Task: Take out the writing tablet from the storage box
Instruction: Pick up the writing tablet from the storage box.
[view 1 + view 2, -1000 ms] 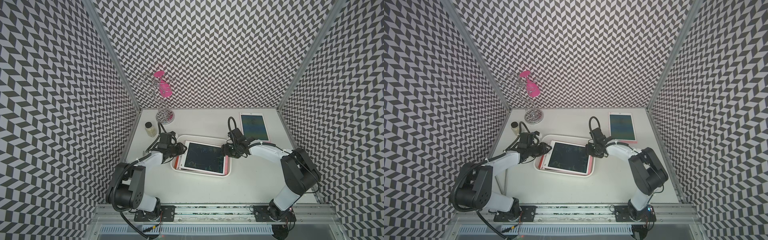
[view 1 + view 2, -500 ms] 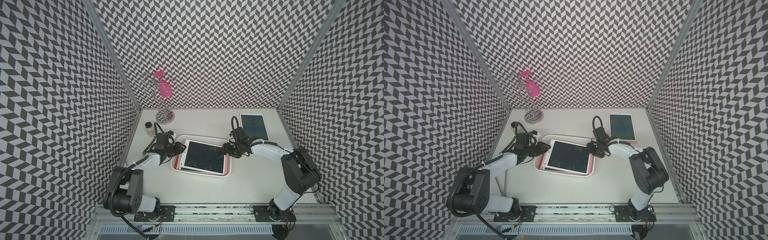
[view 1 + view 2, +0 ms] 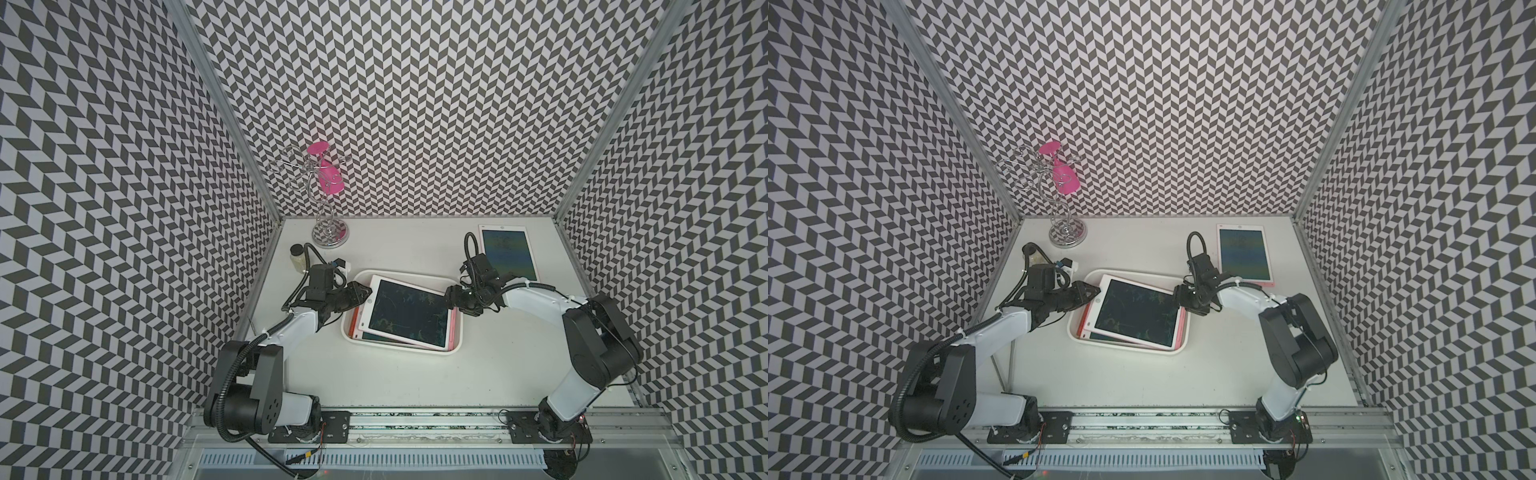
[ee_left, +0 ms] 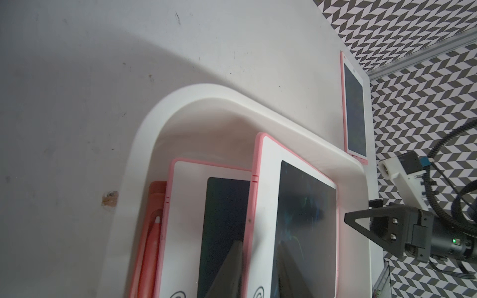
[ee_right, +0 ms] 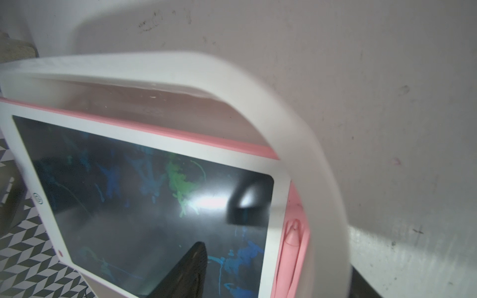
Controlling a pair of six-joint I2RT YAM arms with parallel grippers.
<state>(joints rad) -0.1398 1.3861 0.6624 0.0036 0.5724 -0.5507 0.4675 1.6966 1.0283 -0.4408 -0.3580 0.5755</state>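
Note:
The storage box (image 3: 415,274) is a shallow white tray mid-table holding a stack of pink-edged tablets. The top writing tablet (image 3: 405,318) lies skewed, its right end just inside the box rim (image 5: 296,129). My left gripper (image 3: 368,292) is at its far-left corner. In the left wrist view one finger (image 4: 227,268) sits under the tablet's pink edge and the other above its screen; whether they pinch it I cannot tell. My right gripper (image 3: 451,296) stands open at the tablet's right end, with one finger (image 5: 191,260) over the screen.
Another tablet (image 3: 507,251) lies flat at the back right of the table. A wire stand with a pink glass (image 3: 328,199) and a small bottle (image 3: 297,257) stand at the back left. Patterned walls close in on three sides.
My left gripper has moved up a little at the top tablet's corner, and its jaws have narrowed. The right arm has barely moved.

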